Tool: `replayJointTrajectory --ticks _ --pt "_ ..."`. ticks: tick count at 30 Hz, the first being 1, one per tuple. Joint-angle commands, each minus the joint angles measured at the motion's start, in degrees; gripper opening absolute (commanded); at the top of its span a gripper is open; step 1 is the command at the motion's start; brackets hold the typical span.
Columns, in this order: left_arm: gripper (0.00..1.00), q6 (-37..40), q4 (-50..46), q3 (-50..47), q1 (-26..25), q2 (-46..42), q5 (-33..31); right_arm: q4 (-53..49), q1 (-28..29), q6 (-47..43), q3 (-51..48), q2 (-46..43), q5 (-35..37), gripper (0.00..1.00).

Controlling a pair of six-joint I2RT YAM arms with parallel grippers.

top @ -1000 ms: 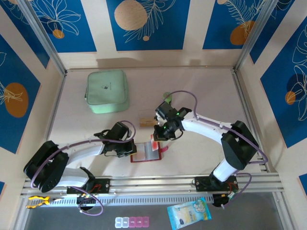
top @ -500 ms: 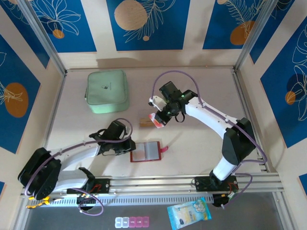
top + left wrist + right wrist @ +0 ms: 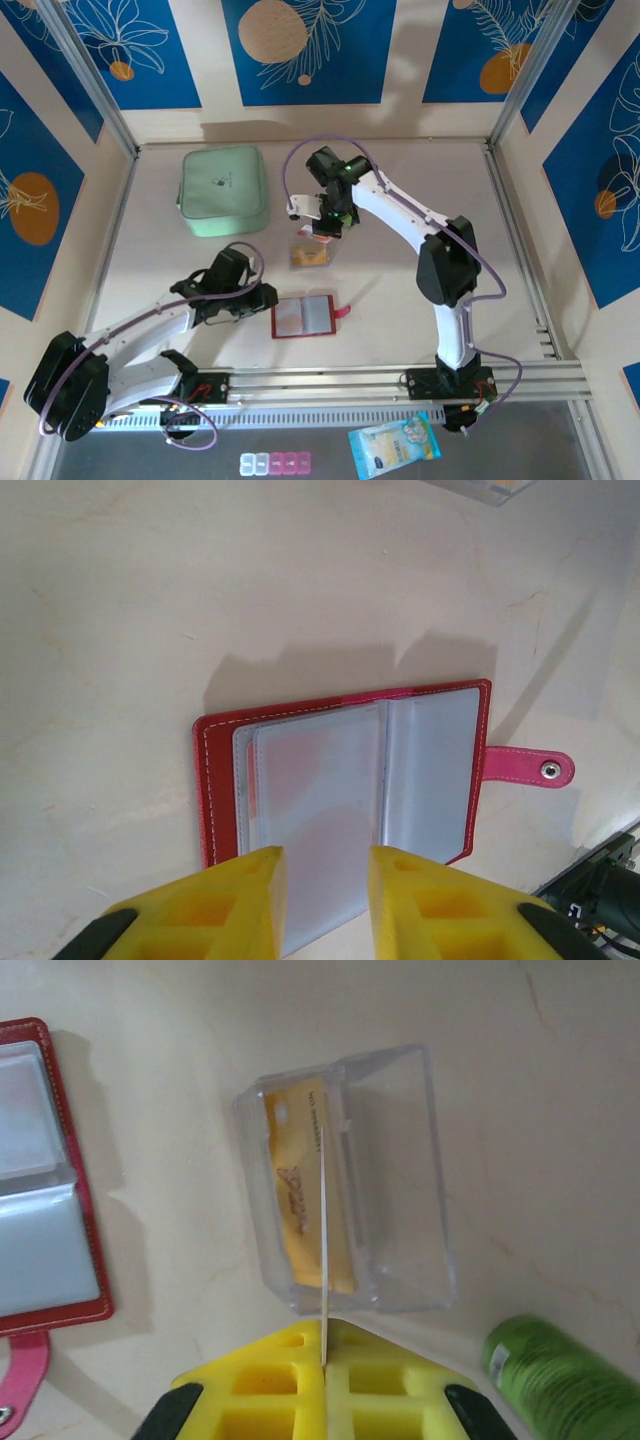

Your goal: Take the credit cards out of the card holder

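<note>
Two hands work apart: the right hand [image 3: 324, 1345] is clenched on a thin credit card [image 3: 324, 1230] held edge-on over a clear box [image 3: 405, 1160] containing an orange-tan card [image 3: 298, 1210], while the left hand [image 3: 325, 880], fingers parted, hangs over the open red card holder [image 3: 430, 770] lying on the worktop [image 3: 150, 600].

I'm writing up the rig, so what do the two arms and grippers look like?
Left arm and right arm: white tubular links, black joints, a purple cable looping along each. Left gripper and right gripper: chunky yellow fingers, black at the base.
</note>
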Motion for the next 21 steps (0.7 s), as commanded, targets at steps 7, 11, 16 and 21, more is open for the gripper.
replayJointTrajectory --ticks 7,11,16,21 --pt "0.32 0.2 -3.04 -2.16 1.58 -3.11 -1.21 -8.76 -0.76 -4.53 12.27 7.66 -1.77 0.0" --pt "0.32 0.08 -3.79 -2.39 1.83 -4.58 -2.16 -10.71 -0.83 -5.31 15.76 10.29 -1.67 0.0" --pt "0.34 -0.02 -5.1 -2.79 2.59 -6.93 -3.41 -12.45 -0.94 -5.97 18.8 13.36 -1.68 0.0" --pt "0.35 -0.16 -6.13 -3.43 3.12 -9.33 -4.66 -12.51 -0.89 -6.32 18.85 14.9 -1.6 0.0"
